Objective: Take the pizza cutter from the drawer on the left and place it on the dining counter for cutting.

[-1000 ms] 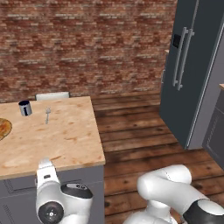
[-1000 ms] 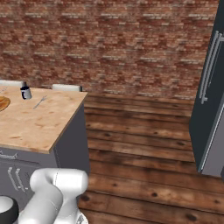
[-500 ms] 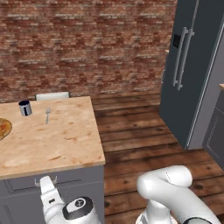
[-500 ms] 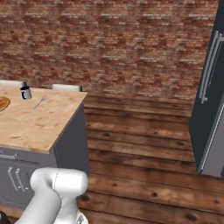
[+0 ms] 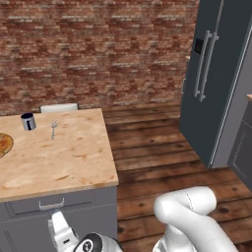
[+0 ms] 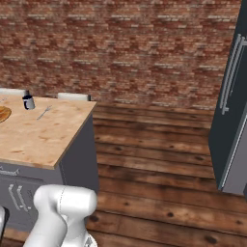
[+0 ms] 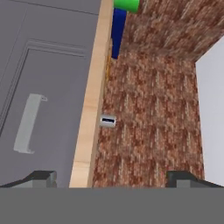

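The dining counter (image 5: 64, 157) has a pale wood-grain top on a dark grey base. Just under its front edge the drawer (image 5: 27, 207) is shut, with a short silver bar handle (image 5: 51, 203). The pizza cutter is hidden. My gripper (image 5: 59, 225) hangs low in front of the counter base, just below the drawer handle, with its white fingers pointing up toward it. In the rolled hand view the gripper (image 7: 113, 179) is open and holds nothing. The drawer (image 7: 52, 87) and its handle (image 7: 28, 124) lie ahead on the left, beside the wood counter edge (image 7: 92, 109).
On the counter stand a white and dark blue cup (image 5: 28, 121), a fork (image 5: 53, 129) and a round brown pizza (image 5: 4, 145) at the left edge. White stools (image 5: 58, 107) stand behind it. A tall dark fridge (image 5: 216, 83) is on the right. Wood floor lies between.
The arm has sunk lower in front of the counter, so the gripper has dropped from beside the counter's front edge to below the drawer handle. It stays open.
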